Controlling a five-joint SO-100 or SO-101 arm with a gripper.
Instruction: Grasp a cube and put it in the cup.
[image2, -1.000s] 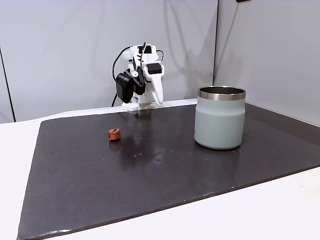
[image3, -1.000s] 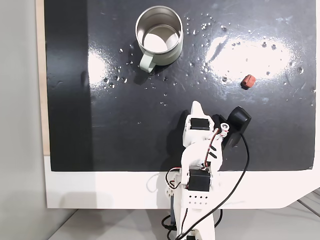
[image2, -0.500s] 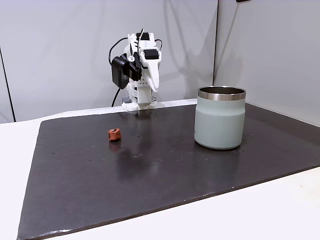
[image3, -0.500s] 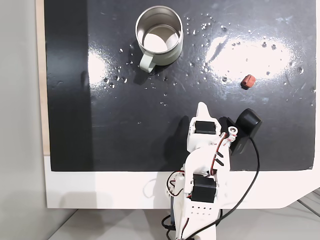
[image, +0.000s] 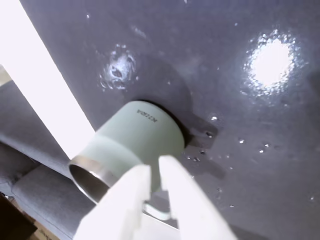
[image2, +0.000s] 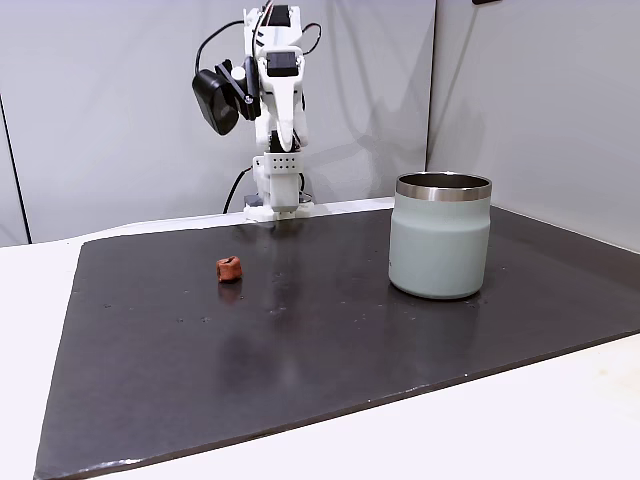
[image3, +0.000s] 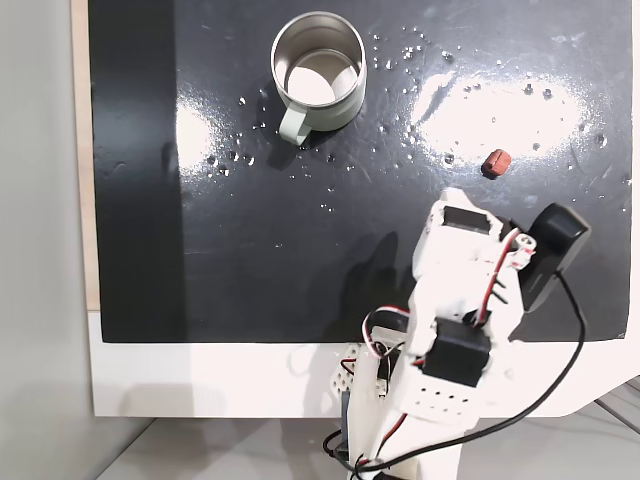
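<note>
The tiny reddish-brown cube lies on the dark mat, left of centre in a fixed view and at the right in a fixed view from above. The pale grey-green cup with a steel rim stands upright on the right. From above the cup looks empty and has a small handle on its near side. My gripper hangs over the mat in front of the arm's base, pointing down at a slant, a little short of the cube. In the wrist view the white fingers are almost together with nothing between them, and the cup lies just beyond them.
The dark mat covers most of the white table and has shiny wet-looking spots. The arm's base stands at the mat's far edge. Grey wall panels stand behind it. A black cable loops beside the arm.
The arm has lifted from a folded, low pose to a tall one, carrying the gripper and wrist camera upward. Cube and cup have stayed where they were.
</note>
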